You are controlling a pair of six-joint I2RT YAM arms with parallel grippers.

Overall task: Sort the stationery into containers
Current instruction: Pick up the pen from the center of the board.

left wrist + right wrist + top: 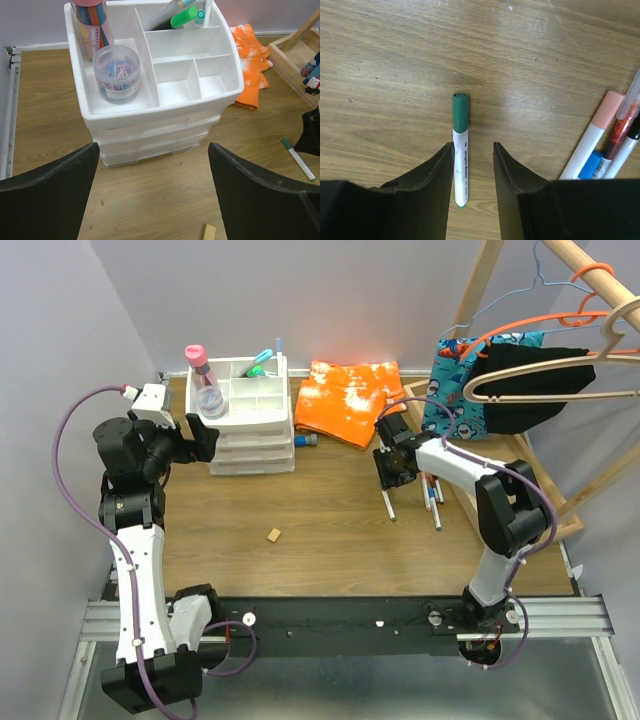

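The white three-drawer unit [252, 445] stands at the back left; its top tray [220, 89] holds a pink-capped bottle [92, 25], a green-capped marker [182, 17] and a jar of paper clips [116, 73]. My left gripper [203, 440] is open and empty beside the unit's left front, also seen in the left wrist view [152, 190]. My right gripper [472, 150] is closing, low over the table [392, 472]. A white green-capped pen [460, 145] lies between its fingers, against the left finger [427, 190]. Several more pens [600, 145] lie to the right [434, 495].
An orange cloth [350, 395] lies behind the right gripper, with a small blue-capped tube [308, 441] at its left corner. A small wooden block [273, 535] lies mid-table. A wooden tray and rack with hangers and clothes [520, 380] stand at the right.
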